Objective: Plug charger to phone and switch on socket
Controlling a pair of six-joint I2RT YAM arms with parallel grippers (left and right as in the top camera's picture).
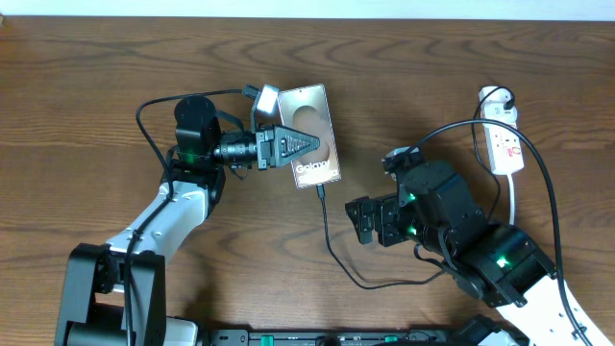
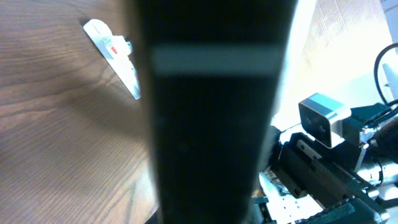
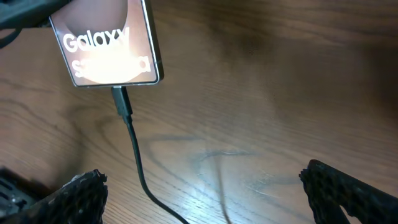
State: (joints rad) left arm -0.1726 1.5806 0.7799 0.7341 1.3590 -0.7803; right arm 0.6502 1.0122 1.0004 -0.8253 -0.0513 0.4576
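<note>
Overhead, we see the phone [image 1: 325, 159] held above the wooden table [image 1: 96, 77], midway across the view, its "Galaxy" lettering facing up. Our left gripper [image 1: 309, 142] reaches over it from the left with its jaws closed on the phone, holding it between them. The charger [image 1: 332, 245] meets the phone's bottom edge with its black tip, then runs toward us, curves right under our right arm and climbs to the socket [image 1: 504, 142], which lies at the far right of the table, well apart from the phone.

Our right gripper [image 1: 361, 221] sits just right of the cable, near the phone's lower end. In the right wrist view its fingers [image 3: 81, 196] stand wide apart, released and grasping nothing, with the cable passing between them and its tip seated in the phone's edge. We cannot read the socket's switches.
</note>
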